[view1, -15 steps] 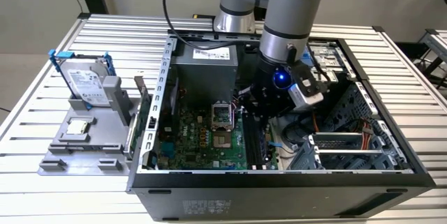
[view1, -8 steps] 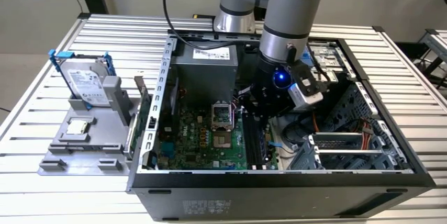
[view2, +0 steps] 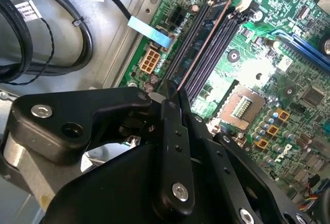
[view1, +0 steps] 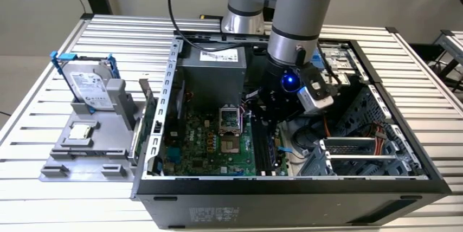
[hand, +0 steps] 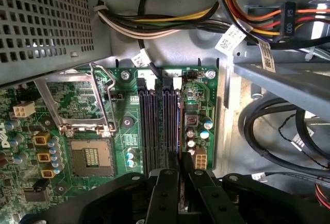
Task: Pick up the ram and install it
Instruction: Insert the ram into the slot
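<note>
The ram (view2: 204, 42) is a thin dark stick seen edge-on, running along the memory slots (hand: 154, 126) of the green motherboard (view1: 203, 145) inside the open computer case. My gripper (view2: 174, 92) reaches down into the case, and its black fingers (view2: 172, 131) are shut on one end of the ram (hand: 180, 149). In the first wrist view my gripper (hand: 181, 166) holds the stick at the slot nearest the board's edge. I cannot tell whether it is seated or just above the slot. In the exterior view my gripper (view1: 269, 121) hangs over the slots to the right of the empty processor socket (view1: 230, 145).
On a grey holder (view1: 87, 156) outside the case, at the exterior view's left, stand a silver hard drive in a blue frame (view1: 90, 83) and a small square chip (view1: 79, 131). Black cables (view2: 46, 38), coloured power wires (hand: 170, 26) and a drive cage (view1: 361, 150) crowd the case.
</note>
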You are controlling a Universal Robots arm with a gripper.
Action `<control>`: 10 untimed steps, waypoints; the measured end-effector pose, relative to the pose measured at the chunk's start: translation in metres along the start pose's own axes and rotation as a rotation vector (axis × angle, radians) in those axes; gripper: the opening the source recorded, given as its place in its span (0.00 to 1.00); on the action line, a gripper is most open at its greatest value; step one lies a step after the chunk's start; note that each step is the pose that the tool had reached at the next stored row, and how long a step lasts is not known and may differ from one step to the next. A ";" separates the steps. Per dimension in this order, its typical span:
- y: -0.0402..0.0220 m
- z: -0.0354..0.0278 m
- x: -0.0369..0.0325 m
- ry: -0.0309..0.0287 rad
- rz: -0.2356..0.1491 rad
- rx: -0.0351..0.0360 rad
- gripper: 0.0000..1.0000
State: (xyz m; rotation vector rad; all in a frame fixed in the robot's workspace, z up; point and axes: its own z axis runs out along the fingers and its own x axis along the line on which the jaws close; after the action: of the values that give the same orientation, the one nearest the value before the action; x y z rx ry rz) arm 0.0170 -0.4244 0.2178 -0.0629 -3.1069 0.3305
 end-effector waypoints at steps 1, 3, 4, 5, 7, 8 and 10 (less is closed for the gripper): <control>0.0000 0.0000 0.0000 -0.0001 0.000 0.0001 0.00; -0.0002 0.0003 0.0000 -0.0002 0.000 0.0011 0.00; -0.0002 0.0003 0.0001 0.0000 0.000 0.0009 0.00; -0.0001 0.0004 0.0001 0.0001 0.000 0.0007 0.00; 0.0001 0.0008 0.0001 0.0000 0.000 0.0005 0.00; 0.0001 0.0014 0.0000 -0.0001 0.000 0.0006 0.00; 0.0006 0.0041 0.0000 0.0001 0.000 0.0014 0.00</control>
State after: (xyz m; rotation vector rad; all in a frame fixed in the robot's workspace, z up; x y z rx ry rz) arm 0.0170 -0.4246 0.2137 -0.0627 -3.1066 0.3327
